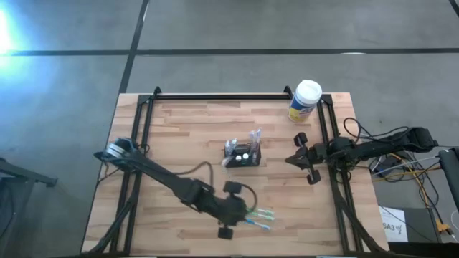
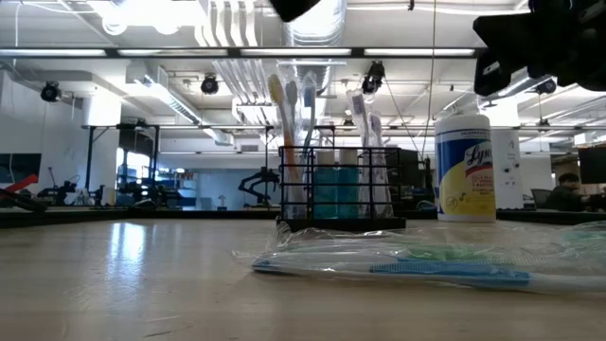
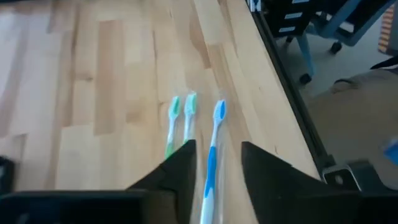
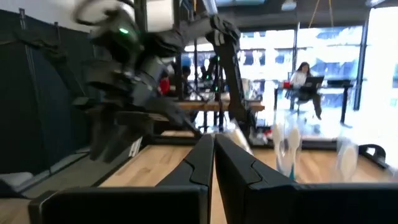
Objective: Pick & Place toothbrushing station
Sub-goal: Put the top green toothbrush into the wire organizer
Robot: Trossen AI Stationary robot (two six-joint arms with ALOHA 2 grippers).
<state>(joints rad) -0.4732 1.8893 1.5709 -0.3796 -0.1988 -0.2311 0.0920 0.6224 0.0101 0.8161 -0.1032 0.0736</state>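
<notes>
We take the black mesh caddy [image 1: 242,155] at mid-table as our landmark. Its left side opens onto bare wood. Toward the near edge, the left gripper [image 1: 237,210] and the bagged toothbrushes [image 1: 259,217] beside it block the way. To its right the right gripper [image 1: 304,158] waits; beyond that, the yellow canister [image 1: 304,101] occupies the far right corner.

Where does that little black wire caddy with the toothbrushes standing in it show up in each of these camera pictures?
High view: the black caddy sits mid-table.
Low view: centre, standing behind the wrapped toothbrushes.
Left wrist view: only a dark corner of it, at the left edge below the middle.
Right wrist view: too blurred to tell.
Shared landmark: the yellow canister, at the table's far edge from above, stands right of the caddy in the low view.
</notes>
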